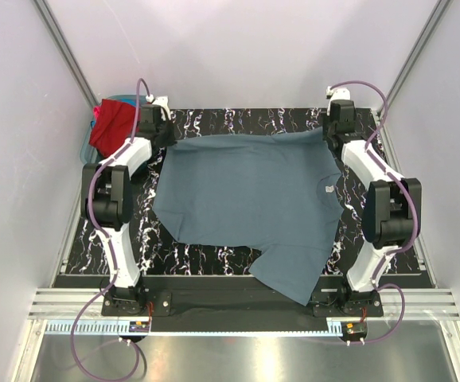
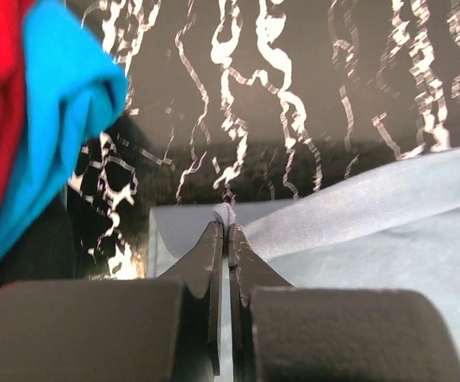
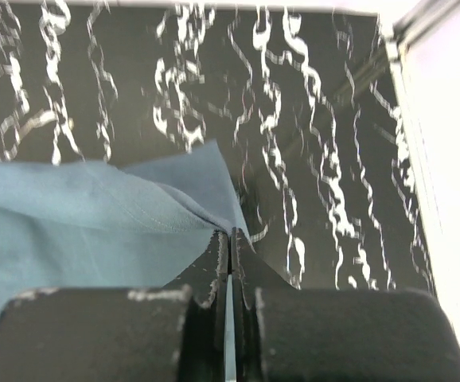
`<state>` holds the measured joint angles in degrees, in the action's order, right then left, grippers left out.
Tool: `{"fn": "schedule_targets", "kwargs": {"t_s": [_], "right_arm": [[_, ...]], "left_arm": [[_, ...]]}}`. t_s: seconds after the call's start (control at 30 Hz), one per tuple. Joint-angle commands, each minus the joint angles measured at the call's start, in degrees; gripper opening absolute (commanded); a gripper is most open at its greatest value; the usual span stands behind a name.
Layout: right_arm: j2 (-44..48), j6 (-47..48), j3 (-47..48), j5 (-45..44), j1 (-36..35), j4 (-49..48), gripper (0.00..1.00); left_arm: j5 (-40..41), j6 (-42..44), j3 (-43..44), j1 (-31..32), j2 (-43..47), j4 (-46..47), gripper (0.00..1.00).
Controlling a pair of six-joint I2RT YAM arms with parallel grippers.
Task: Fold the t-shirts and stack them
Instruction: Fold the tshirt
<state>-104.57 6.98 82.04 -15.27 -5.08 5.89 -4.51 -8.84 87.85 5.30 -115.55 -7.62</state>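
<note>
A slate grey-blue t-shirt [image 1: 250, 199] lies spread over the black marbled table [image 1: 214, 255], one sleeve hanging over the near edge. My left gripper [image 1: 164, 137] is shut on its far left corner [image 2: 224, 216]. My right gripper [image 1: 331, 135] is shut on its far right corner [image 3: 214, 208]. The far edge is stretched between them, slightly lifted. A red t-shirt [image 1: 112, 123] sits at the far left, with a bright blue t-shirt [image 2: 63, 119] next to it in the left wrist view. A bit of a pink one shows beside the red one.
A teal-blue plastic basket [image 1: 87, 145] holds the red shirt at the table's far left edge. White walls with metal rails [image 1: 63, 48] close in both sides. A metal rail [image 1: 246, 302] runs along the near edge by the arm bases.
</note>
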Motion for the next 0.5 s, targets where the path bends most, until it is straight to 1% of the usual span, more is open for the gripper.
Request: {"fn": "schedule_targets", "kwargs": {"t_s": [0.0,0.17,0.47], "right_arm": [[4.73,-1.01,-2.49,0.94,0.34,-0.35,0.0],[8.06,-1.71,-5.92,1.03,0.34,0.17,0.0],[12.98,-2.76,-10.41,0.24,0.34,2.11,0.0]], "left_arm": [[2.93,1.11,-1.46,-0.11,3.22,3.92,0.0],[3.63,0.49,-3.39,-0.38,3.66,5.33,0.0],[4.42,1.37,-4.27,-1.08,3.66,5.25,0.0]]}}
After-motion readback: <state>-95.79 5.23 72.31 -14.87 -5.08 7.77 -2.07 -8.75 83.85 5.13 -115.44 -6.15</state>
